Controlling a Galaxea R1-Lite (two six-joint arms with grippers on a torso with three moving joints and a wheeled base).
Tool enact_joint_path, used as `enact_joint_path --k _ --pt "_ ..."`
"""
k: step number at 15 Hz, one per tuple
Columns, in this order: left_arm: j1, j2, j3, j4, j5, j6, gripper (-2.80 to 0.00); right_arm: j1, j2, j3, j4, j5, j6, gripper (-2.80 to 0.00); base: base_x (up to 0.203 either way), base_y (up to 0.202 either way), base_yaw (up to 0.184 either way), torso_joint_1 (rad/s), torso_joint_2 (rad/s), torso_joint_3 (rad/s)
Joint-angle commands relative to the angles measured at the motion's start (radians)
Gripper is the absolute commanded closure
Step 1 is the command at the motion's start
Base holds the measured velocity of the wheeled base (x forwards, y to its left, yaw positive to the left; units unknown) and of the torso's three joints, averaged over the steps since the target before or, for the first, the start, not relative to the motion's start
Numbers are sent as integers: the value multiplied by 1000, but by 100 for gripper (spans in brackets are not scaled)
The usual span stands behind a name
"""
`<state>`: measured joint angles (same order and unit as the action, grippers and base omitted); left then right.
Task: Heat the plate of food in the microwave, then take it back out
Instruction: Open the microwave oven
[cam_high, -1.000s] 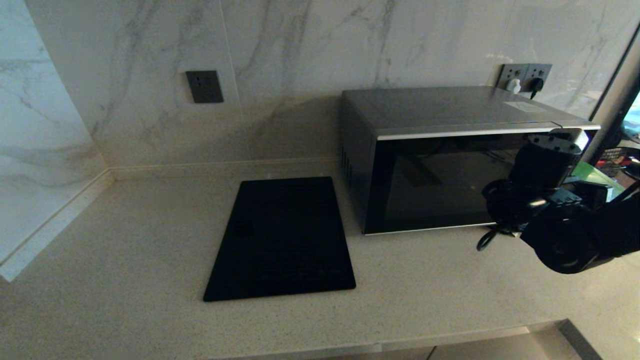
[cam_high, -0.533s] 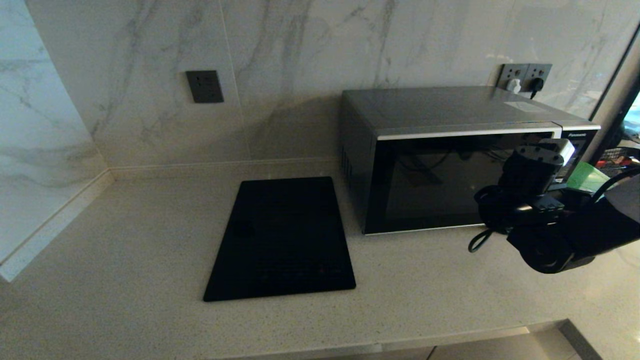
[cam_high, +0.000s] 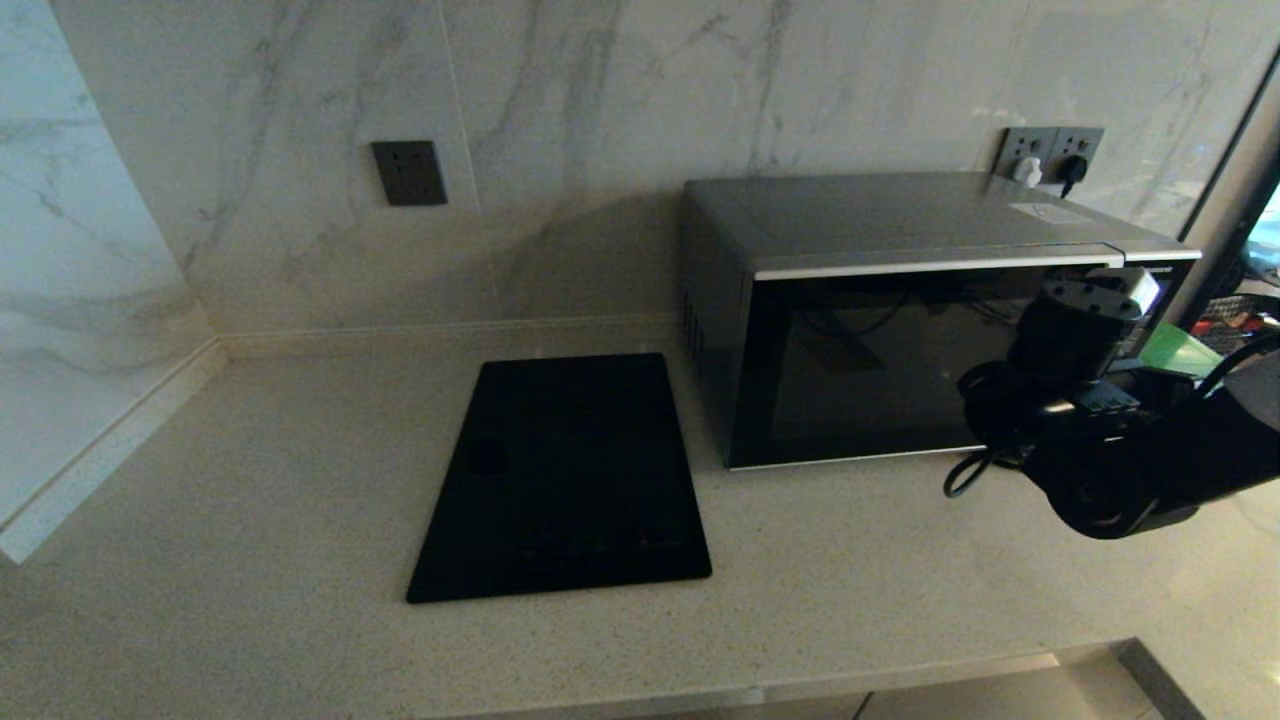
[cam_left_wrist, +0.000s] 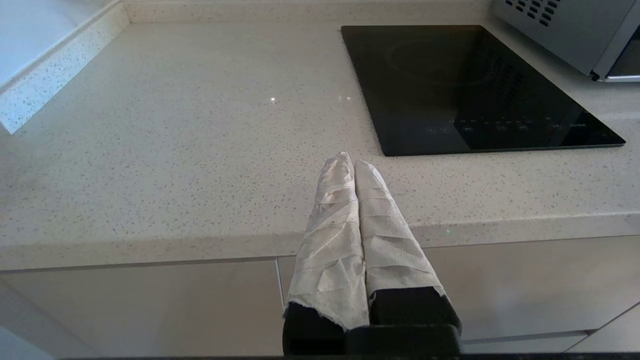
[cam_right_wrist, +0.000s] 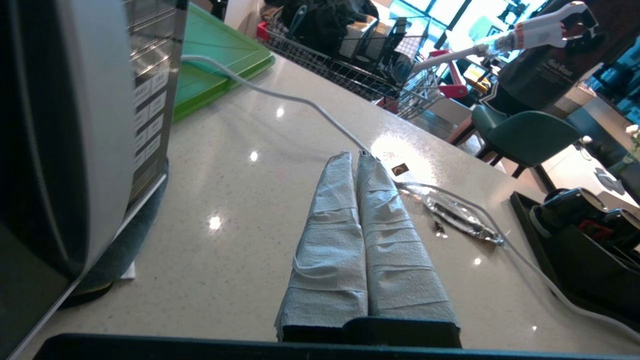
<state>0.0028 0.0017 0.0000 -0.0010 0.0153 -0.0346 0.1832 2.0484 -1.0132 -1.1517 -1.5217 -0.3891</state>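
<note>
The right gripper (cam_right_wrist: 356, 159) has its two wrapped fingers pressed together, holding nothing. It hangs over the counter (cam_high: 300, 480) just in front of the right end of the microwave (cam_high: 900, 330), near the button panel (cam_right_wrist: 147, 95). The microwave door is shut. The plate of food cannot be seen. A green board (cam_right_wrist: 215, 55) lies further right. The left gripper (cam_left_wrist: 350, 162), fingers together too, waits by the counter's near edge, left of the black slab (cam_high: 565, 475).

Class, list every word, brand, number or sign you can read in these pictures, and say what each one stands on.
No text reads clearly.
Microwave: the marks on its button panel are blurred.
Black slab: a row of small control marks near its front edge, too small to read.
Dark shirt in the background: pale lettering, too blurred to read.
</note>
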Motion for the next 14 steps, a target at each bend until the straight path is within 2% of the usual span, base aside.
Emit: enact_joint_path --k 1,4,5,12,14 --pt "0 0 0 -1 0 -1 0 1 -15 2 -7 -8 -5 0 0 0 0 0 0 0" --pt "0 0 0 -1 0 -1 0 1 -13 9 -7 -8 -7 0 0 0 0 0 0 0" --pt "0 0 0 -1 0 -1 0 2 -12 14 -6 -8 -12 -280 0 0 0 0 0 0" --pt "0 0 0 -1 1 -1 0 30 43 -43 -26 -8 -25 -280 0 0 0 0 0 0" --pt "0 0 0 -1 2 -1 0 42 94 -78 -107 -8 -25 -280 0 0 0 0 0 0"
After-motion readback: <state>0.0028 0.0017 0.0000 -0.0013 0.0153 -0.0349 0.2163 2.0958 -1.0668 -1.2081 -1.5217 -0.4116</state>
